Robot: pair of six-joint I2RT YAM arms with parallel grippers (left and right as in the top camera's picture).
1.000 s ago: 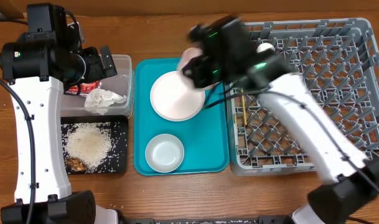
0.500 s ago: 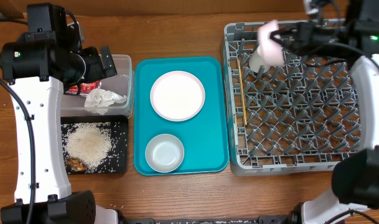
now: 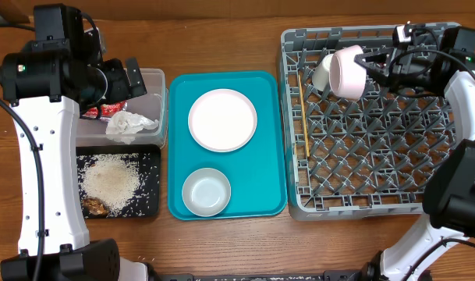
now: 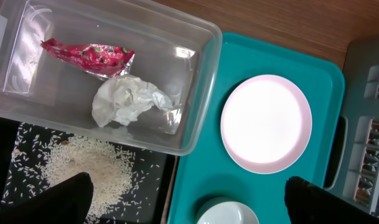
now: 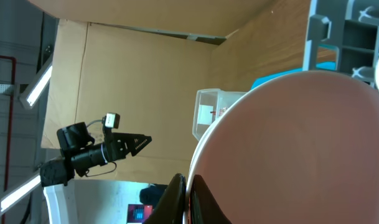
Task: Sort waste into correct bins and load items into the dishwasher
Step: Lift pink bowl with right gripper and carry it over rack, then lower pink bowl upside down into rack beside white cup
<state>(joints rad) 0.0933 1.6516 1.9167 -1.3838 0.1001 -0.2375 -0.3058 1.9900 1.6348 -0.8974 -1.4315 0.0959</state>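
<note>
Above rack (image 3: 377, 133), bowl (image 3: 347, 72) — in right end effector (image 3: 367, 65)

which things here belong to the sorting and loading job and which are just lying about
Job: red wrapper, napkin, rice, clear tub, black tray, pink plate, grey-white bowl, pink bowl in the right tool, white cup, chopsticks, dish rack.
Lying about: teal tray, wooden table.

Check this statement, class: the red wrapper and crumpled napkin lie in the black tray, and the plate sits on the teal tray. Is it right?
No. The left wrist view shows the red wrapper and crumpled napkin in the clear tub, not the black tray, which holds rice. The plate does sit on the teal tray.
</note>
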